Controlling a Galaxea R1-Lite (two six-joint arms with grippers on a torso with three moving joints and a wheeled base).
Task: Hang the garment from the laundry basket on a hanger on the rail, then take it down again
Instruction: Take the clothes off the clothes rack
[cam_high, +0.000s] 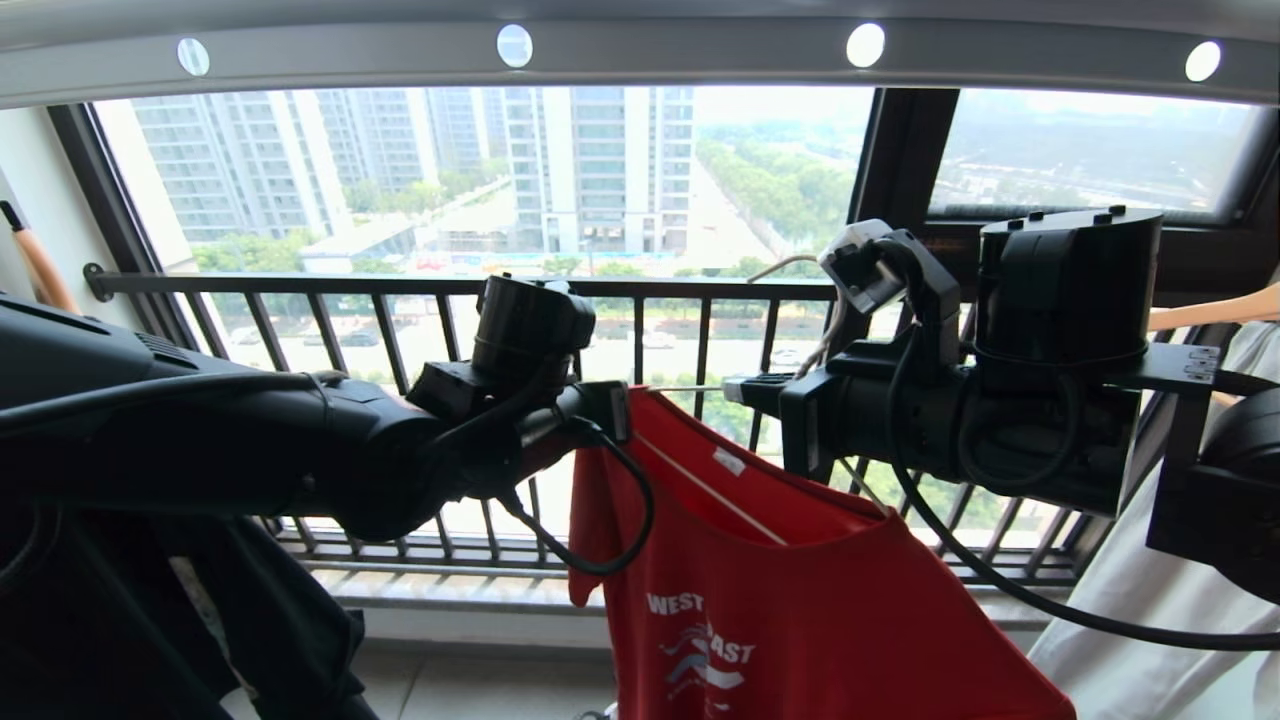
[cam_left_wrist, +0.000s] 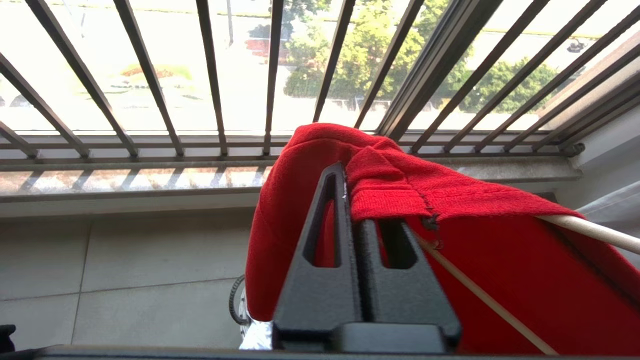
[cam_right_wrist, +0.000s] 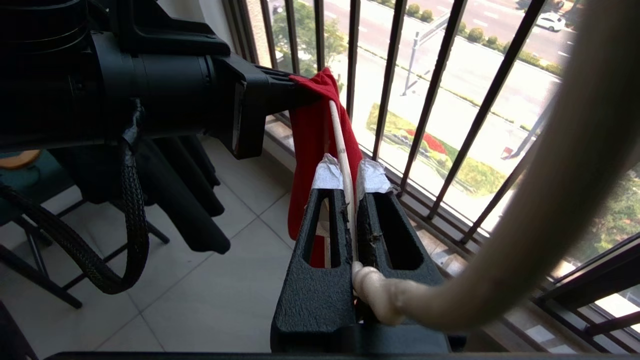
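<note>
Red cotton fills the middle of the scene: the red short-sleeved T-shirt (cam_high: 790, 590) with white chest print hangs in the air in front of the black balcony railing (cam_high: 420, 300), below the broad grey metal rail (cam_high: 640, 55) with round holes; the left claw (cam_left_wrist: 350, 200) is pinched shut on the shirt's shoulder seam, where the fabric drapes over one end of the thin cream wire hanger (cam_right_wrist: 342, 145); the right claw (cam_right_wrist: 350, 187), tips wrapped in white tape, is clamped on the hanger's wire near its twisted neck; the laundry basket is not clearly in view. To do this step well, the right claw should probably hold the hanger level and steady while the left tugs the shoulder gently outward over the wire end, without stretching the collar.
</note>
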